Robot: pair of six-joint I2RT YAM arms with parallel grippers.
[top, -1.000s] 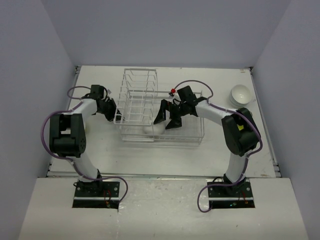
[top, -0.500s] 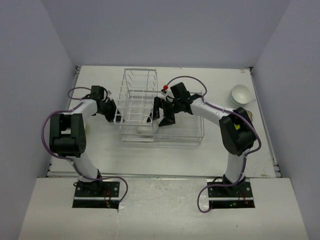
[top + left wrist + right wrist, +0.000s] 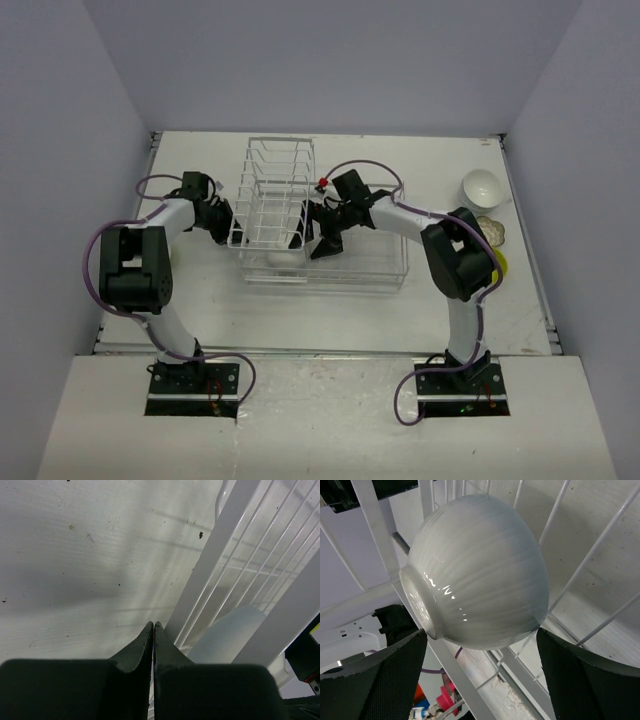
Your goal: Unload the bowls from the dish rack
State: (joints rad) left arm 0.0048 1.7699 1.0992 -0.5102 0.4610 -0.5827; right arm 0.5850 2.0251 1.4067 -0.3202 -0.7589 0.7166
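white round ceramic bowl [image 3: 475,575] sits dead ahead between the spread jaws of right gripper [image 3: 479,650]; white wire dish rack [image 3: 372,530] bars cross left, right and behind it.

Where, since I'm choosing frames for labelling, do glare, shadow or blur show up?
Right wrist: the glossy white round bowl is sharp, with small glints by its foot. Left wrist: the shut left end effector is dark and featureless; soft shadows band the white table. Top external: even light, but the white wire dish rack barely contrasts.

white bowl [image 3: 475,575] on its side inside wire dish rack [image 3: 278,185] (tall slotted end); other bowls [image 3: 481,187] outside, far right.
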